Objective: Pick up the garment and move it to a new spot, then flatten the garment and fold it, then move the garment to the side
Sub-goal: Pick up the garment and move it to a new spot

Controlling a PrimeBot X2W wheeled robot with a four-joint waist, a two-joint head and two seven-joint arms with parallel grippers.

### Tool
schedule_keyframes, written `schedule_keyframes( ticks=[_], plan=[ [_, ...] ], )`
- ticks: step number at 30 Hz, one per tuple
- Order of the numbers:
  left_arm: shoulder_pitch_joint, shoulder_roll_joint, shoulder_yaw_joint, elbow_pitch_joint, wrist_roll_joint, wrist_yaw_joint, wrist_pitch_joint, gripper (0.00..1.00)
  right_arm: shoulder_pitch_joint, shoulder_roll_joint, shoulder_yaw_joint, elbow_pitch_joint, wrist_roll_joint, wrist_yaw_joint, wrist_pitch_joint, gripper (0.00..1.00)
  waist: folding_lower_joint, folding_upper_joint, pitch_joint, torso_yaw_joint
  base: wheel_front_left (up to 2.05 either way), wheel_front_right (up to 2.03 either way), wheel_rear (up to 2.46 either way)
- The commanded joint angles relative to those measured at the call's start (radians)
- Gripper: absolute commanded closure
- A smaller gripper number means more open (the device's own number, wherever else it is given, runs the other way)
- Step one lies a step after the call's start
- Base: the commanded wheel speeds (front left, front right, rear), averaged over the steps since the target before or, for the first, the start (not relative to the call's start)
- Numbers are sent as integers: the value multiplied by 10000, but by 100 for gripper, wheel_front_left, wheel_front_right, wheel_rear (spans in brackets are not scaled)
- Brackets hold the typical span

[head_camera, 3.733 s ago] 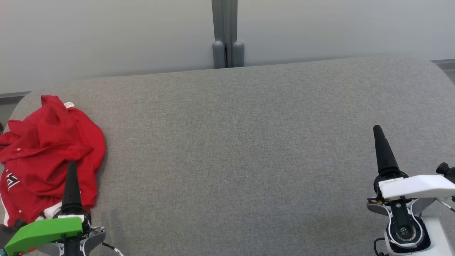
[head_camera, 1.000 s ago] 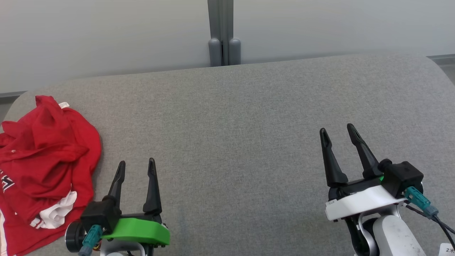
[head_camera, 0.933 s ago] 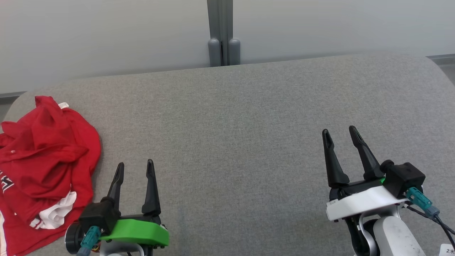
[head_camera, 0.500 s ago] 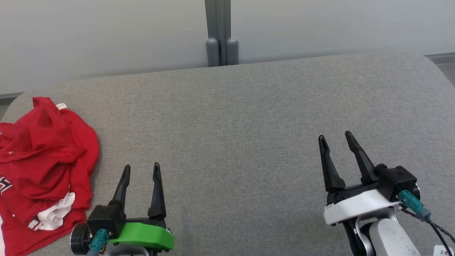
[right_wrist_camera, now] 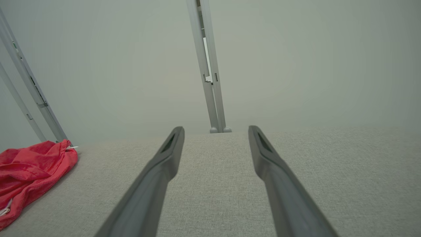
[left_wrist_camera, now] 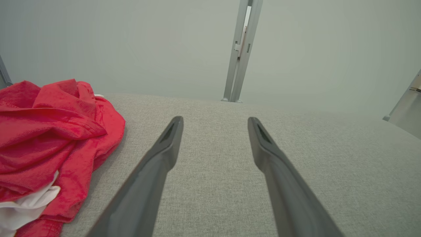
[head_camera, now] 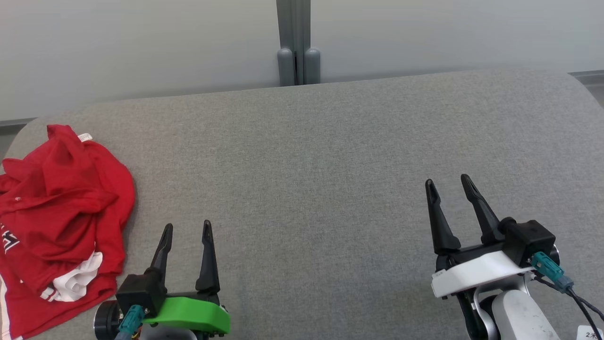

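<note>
Both jaws spread, empty; garment [head_camera: 61, 203] crumpled beside left jaws, not touching; well apart from right jaws

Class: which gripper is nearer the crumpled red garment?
Left. The left gripper is open just to the right of the red garment, not touching it. The right gripper is open far across the grey surface.

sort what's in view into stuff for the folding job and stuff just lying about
For the job:
- red garment, crumpled at the table's left end
- left gripper, open, holding nothing
- right gripper, open, holding nothing
- grey table, the work surface

Just there:
- grey post behind the table
- pale wall
</note>
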Motion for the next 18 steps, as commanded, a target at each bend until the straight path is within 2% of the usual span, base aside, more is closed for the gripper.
schedule_keyframes(
  ticks=[1, 9, 18],
  plan=[
    [-23, 17, 59, 9, -70, 80, -35, 0, -17, -26, 5, 29, 48, 2, -35, 0, 0, 0, 28, 71, 0, 0, 0],
    [-213, 18, 308, 78, -240, 246, -33, 0, 8, -26, 294, 85, 118, 1, -35, 0, 0, 0, 106, 721, 0, 0, 0],
    [-141, 21, 639, -51, -208, 351, -23, 0, 76, -26, 639, 103, 200, 1, -35, 0, 0, 0, 16, 2119, 0, 0, 0]
  ],
)
